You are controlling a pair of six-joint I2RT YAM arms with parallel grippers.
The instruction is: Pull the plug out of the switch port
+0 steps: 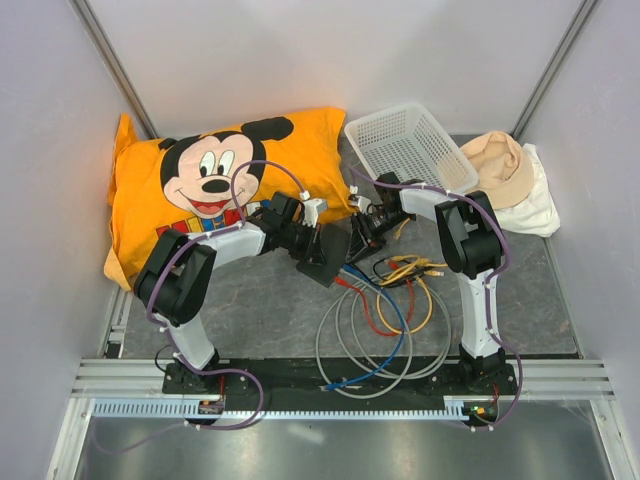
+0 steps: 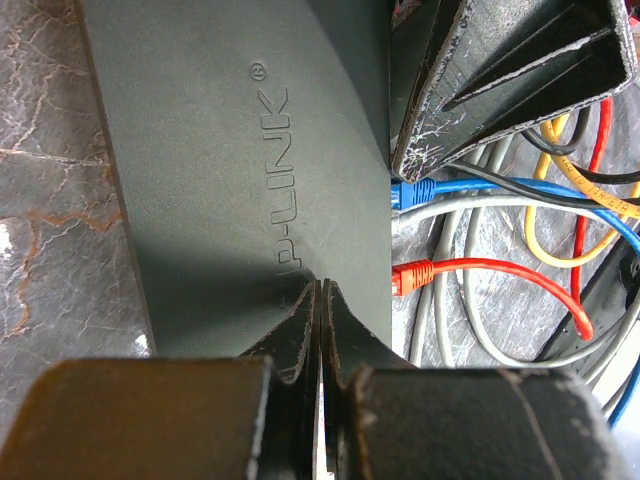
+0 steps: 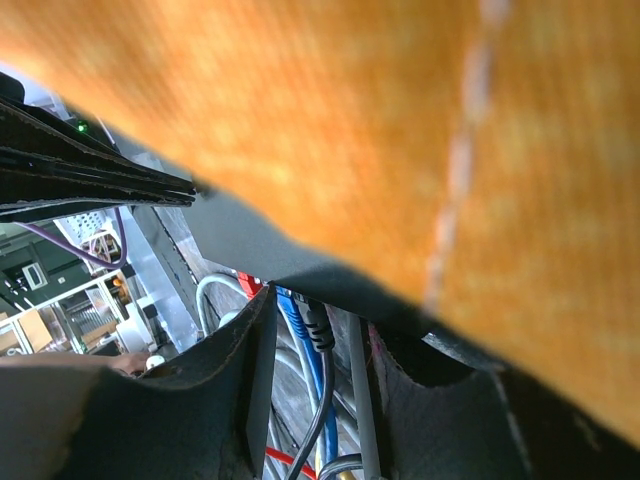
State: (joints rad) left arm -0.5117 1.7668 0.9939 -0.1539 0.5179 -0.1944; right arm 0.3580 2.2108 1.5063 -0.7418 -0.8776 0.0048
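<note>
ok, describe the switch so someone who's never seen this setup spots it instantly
Find the big orange Mickey Mouse pillow at the back left. Just in front of its near right corner lies the switch, a flat box. Unlike the white mesh basket behind it, it is matte black, with embossed lettering on top and blue, grey and red cables entering one edge.

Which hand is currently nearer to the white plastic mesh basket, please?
Right. The right hand sits just in front of the white plastic mesh basket, at the flat black switch's cable edge. The left hand is farther left, on the switch's other side.
</note>
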